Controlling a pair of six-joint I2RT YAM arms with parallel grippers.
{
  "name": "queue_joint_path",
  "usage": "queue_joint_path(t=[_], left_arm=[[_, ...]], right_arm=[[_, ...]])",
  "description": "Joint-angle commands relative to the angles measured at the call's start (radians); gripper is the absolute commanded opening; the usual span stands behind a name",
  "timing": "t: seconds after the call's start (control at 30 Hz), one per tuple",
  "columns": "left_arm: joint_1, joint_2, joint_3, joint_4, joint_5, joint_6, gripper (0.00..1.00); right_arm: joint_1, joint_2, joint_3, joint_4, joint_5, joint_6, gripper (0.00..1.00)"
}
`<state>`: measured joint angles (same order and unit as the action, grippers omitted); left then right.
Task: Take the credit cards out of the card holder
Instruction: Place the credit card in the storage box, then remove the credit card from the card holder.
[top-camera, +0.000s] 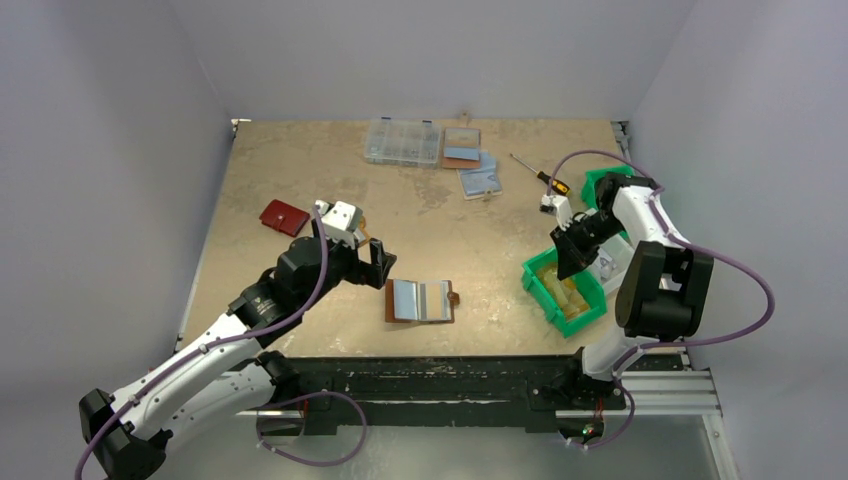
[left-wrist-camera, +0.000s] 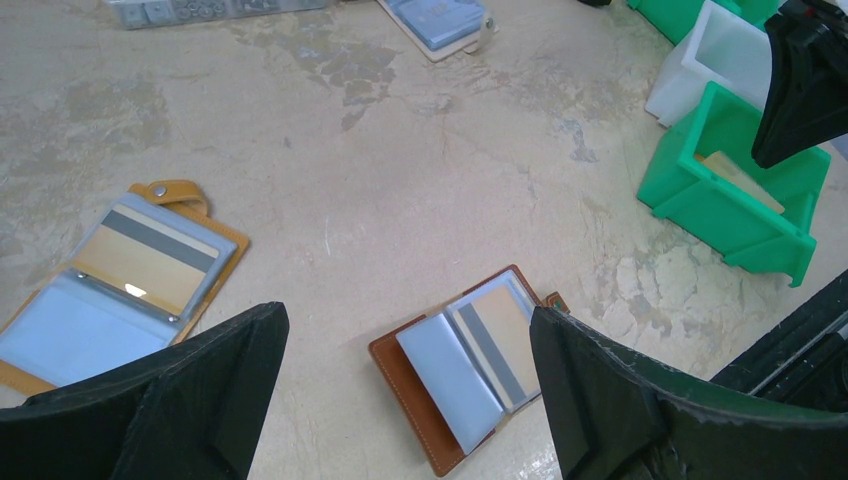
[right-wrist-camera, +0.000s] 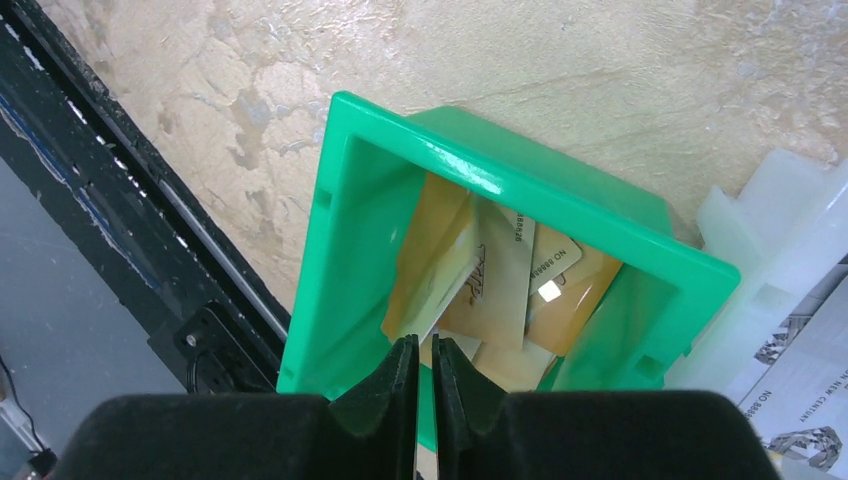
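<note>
Two arms are in play, so take them in turn. Your left gripper (left-wrist-camera: 405, 325) is spread wide and holds nothing. It hangs over the table (top-camera: 300, 170) just at 10 o'clock from the card holder (top-camera: 420, 300). That holder lies open and flat toward 6 o'clock of the table, near the front edge, with its pale sleeves up and its snap tab poking out at its 3 o'clock side. From the left wrist you see a gold card (left-wrist-camera: 512, 335) crossed by a grey stripe inside one sleeve.

Your right gripper (right-wrist-camera: 422, 350) hangs over the green bin (right-wrist-camera: 340, 250), which sits at 3 o'clock from the holder. Its fingers (right-wrist-camera: 385, 385) stand almost together, with only a thin slit between them. You cannot tell whether anything thin is pinched there. Several gold-orange credit cards (right-wrist-camera: 490, 285) lie heaped in that bin, overlapping at angles. A white bin (right-wrist-camera: 770, 250) stands just beside the green one.

Elsewhere on the table you have:
- a dark red wallet (top-camera: 284, 216) at 9 o'clock
- a clear compartment box (top-camera: 402, 142) at 12 o'clock
- another holder (top-camera: 461, 147) showing a blue card, just at the box's 3 o'clock
- a screwdriver (top-camera: 540, 176) toward 2 o'clock
- a tan holder (left-wrist-camera: 120, 280) lying open close by the left gripper
</note>
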<state>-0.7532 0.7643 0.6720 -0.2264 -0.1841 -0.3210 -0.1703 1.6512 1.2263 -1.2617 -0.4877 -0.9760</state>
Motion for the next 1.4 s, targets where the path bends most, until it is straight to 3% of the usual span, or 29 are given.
queue_joint_path(t=[0.0, 0.77, 0.87, 0.93, 1.2, 1.23, 1.27, 1.3, 1.37], left_arm=[[0.0, -0.016, -0.004, 0.026, -0.012, 0.01, 1.0], [0.0, -0.022, -0.008, 0.033, 0.003, -0.006, 1.0], [0.0, -0.016, -0.008, 0.034, 0.009, -0.013, 1.0], [0.0, -0.011, -0.008, 0.034, 0.015, -0.02, 1.0], [0.0, 0.024, -0.017, 0.047, 0.08, -0.063, 1.0], [0.0, 0.027, -0.023, 0.056, 0.094, -0.076, 1.0], [0.0, 0.029, -0.031, 0.065, 0.106, -0.089, 1.0], [-0.001, 0.032, -0.042, 0.08, 0.122, -0.108, 1.0], [-0.001, 0.04, -0.071, 0.115, 0.157, -0.15, 1.0]], right_arm=[[0.013, -0.002, -0.005, 0.012, 0.009, 0.015, 0.18], [0.023, -0.092, 0.065, 0.001, 0.002, 0.052, 0.24], [0.024, -0.115, 0.097, -0.011, -0.02, 0.056, 0.26], [0.025, -0.129, 0.118, -0.021, -0.041, 0.054, 0.44], [0.033, -0.206, 0.158, 0.009, -0.171, 0.062, 0.45], [0.035, -0.217, 0.162, 0.016, -0.191, 0.062, 0.48], [0.038, -0.228, 0.167, 0.024, -0.212, 0.064, 0.66], [0.042, -0.238, 0.171, 0.033, -0.233, 0.067, 0.95], [0.047, -0.256, 0.185, 0.036, -0.283, 0.068, 0.99]])
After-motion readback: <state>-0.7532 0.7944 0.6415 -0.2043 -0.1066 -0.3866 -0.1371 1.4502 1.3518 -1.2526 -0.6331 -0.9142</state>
